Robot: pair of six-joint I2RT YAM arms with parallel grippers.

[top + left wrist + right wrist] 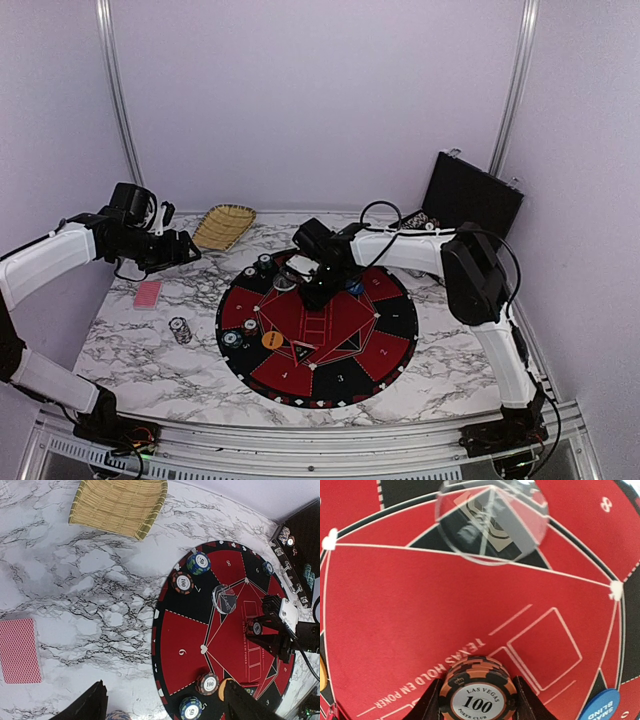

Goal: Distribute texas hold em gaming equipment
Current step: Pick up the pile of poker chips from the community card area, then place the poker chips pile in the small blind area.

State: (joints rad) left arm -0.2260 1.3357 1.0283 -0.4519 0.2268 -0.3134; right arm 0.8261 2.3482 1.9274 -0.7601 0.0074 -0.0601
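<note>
White walls close in the table (pixel 130 350) on three sides, with metal posts in the back corners; the marble top has open room on its left half and along the near edge. Most of the middle and right is taken by the round mat (pixel 385 352), whose far-right rim comes close to the case (pixel 472 195) standing against the right wall. At the back edge, left of the mat, lies a woven tray (pixel 224 226). The right arm reaches in from the right edge over the mat's far half. The right gripper (pixel 316 296) sits low over the red centre, its fingers (pixel 427 702) pressed to both sides of the 100 stack (pixel 478 697). I cannot tell whether that stack rests on the mat or hangs just above it. The left gripper (pixel 188 250) hangs above bare marble left of the mat, fingers spread wide with nothing between them. Below it and nearer the front, a card (pixel 148 294) lies face down, well apart from the mat. The lone stack (pixel 180 330) stands on marble between card and mat. The far stacks (pixel 264 264) sit at the mat's far-left rim, and the near stacks (pixel 232 340) at its near-left rim. Ahead of the right gripper a clear disc (pixel 492 520) lies on the mat, apart from the fingers. A blue disc (pixel 601 707) lies just beside them. An orange disc (pixel 272 340) lies just beside the near stacks.
</note>
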